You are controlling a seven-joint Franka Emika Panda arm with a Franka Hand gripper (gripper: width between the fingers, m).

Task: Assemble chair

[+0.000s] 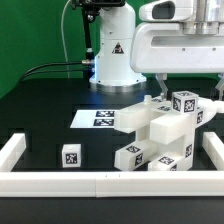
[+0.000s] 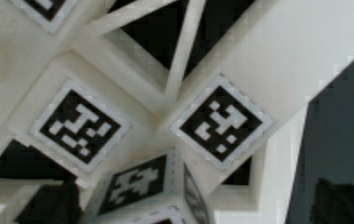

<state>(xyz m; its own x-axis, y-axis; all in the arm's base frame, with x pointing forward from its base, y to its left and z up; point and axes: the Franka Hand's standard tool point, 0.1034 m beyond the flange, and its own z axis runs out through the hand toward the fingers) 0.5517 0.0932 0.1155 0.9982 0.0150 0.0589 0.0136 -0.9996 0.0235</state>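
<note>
no words or letters can be read anywhere. the only markings are black-and-white square tags and a small black warning triangle (image 1: 117,47) on the arm's white base (image 1: 113,62). the marker board (image 1: 100,118) lies flat on the black worktop (image 1: 40,115) in front of that base, with its tags facing up.

the arm comes in from the exterior view's upper right. its bulky white hand is held level above the parts, and the pincer (image 1: 162,90) points straight down at the top of the stack. the jaws stand wide open and do not have hold of anything.

the chair (image 1: 160,135) sits towards the exterior view's right on the worktop, just inside the white border rail (image 1: 100,183). it is a cluster of chunky white blocks stepped up on one another, with tags on several faces, one of them on the topmost block (image 1: 185,101). in the wrist view the chair (image 2: 156,95) fills the picture with white bars crossing at angles. two large diamond-set tags (image 2: 76,125) sit side by side, and a third is partly seen.

a loose tagged block (image 1: 70,155) lies well apart from the cluster, towards the exterior view's left, near the rail.
</note>
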